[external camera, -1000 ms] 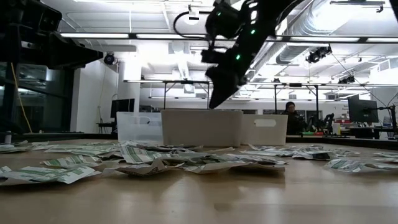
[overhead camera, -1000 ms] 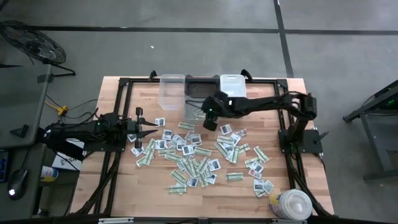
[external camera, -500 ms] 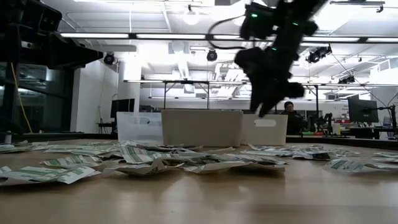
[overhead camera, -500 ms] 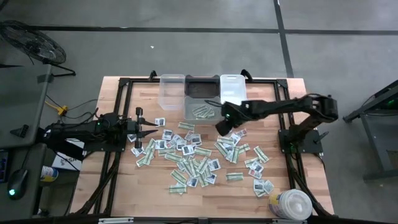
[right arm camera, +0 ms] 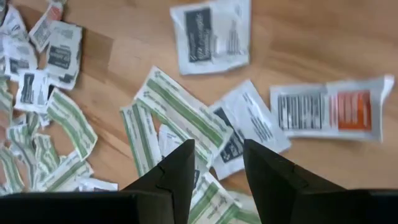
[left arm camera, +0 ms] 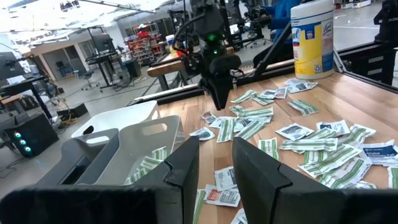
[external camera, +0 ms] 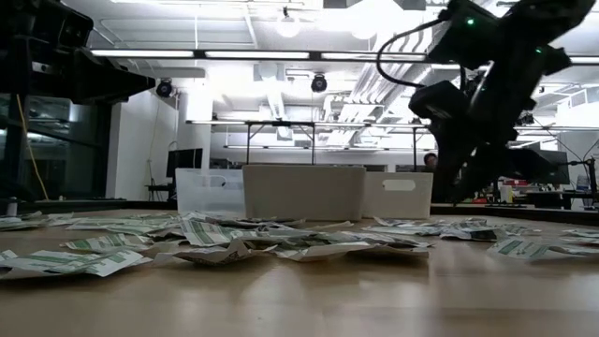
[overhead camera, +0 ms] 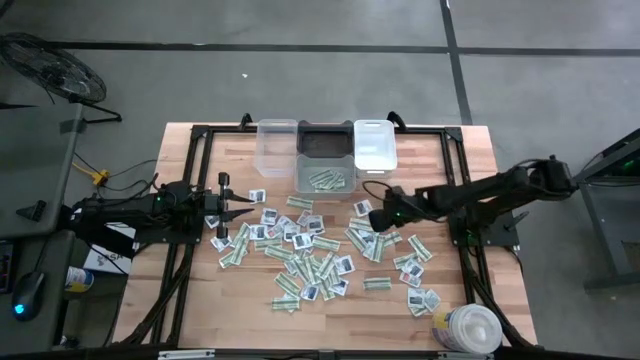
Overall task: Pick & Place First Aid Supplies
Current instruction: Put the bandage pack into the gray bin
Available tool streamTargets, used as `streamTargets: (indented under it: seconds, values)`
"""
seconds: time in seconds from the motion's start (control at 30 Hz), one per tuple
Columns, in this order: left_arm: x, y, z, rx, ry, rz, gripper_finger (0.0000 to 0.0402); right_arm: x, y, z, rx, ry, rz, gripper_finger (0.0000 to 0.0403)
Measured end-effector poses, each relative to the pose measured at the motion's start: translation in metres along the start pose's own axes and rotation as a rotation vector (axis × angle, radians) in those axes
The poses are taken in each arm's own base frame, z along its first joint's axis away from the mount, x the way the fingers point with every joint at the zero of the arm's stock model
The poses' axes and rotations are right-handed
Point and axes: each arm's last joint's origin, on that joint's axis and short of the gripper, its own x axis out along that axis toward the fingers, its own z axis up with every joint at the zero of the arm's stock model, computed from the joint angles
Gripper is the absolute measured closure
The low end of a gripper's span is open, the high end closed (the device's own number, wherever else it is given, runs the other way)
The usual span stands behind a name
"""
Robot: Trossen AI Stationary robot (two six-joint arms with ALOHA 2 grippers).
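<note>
Judging by the spread, the job is barely begun. A few green-and-white strips (overhead camera: 326, 180) lie inside the grey bin just in front of the dark bin (overhead camera: 325, 160), the middle one of three bins at the far edge of the surface (overhead camera: 455, 160); the clear bin (overhead camera: 277, 145) on one side of it and the white bin (overhead camera: 374, 146) on the other look to hold nothing, though their floors are hard to read. Everything else, dozens of first aid packets (overhead camera: 310, 250), lies loose on the wood in front of the grey bin, from near the left gripper (overhead camera: 243, 212) across to the round white tub (overhead camera: 468, 328) at the near corner.

The right gripper (overhead camera: 376, 221) hovers low over the packets just in front of the white bin. Its jaws are parted with nothing between them, straddling a cluster of green strips and white squares (right arm camera: 205, 134) below. The left gripper waits at the pile's edge farthest from the tub, jaws apart and empty too.

I judge the next step to be a descent onto one strip; overlapping neighbours could get pinched along with it.
</note>
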Motion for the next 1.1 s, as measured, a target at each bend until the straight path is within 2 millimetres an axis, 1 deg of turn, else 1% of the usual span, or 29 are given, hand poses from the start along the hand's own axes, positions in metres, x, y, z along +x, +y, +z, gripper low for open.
streamTargets:
  seconds: [0.13,0.27,0.43,0.63,0.97,1.1]
  values:
    - [0.0,0.0,0.0,0.0,0.0,0.0,0.0305,0.003,-0.001,-0.008,0.08,-0.008,0.014,0.0272]
    - [0.0,0.0,0.0,0.0,0.0,0.0,0.0305,0.003,0.0,-0.01,0.121,-0.035,0.024,0.0272]
    - [0.0,0.0,0.0,0.0,0.0,0.0,0.0305,0.005,0.0,-0.01,0.143,-0.033,0.017,0.0272]
    - [0.0,0.0,0.0,0.0,0.0,0.0,0.0305,0.014,-0.002,-0.014,0.165,0.001,-0.012,0.0272]
    - [0.0,0.0,0.0,0.0,0.0,0.0,0.0305,0.026,0.001,-0.014,0.169,0.004,0.005,0.0272]
    - [0.0,0.0,0.0,0.0,0.0,0.0,0.0305,0.028,0.002,-0.014,0.171,0.0,0.02,0.0272]
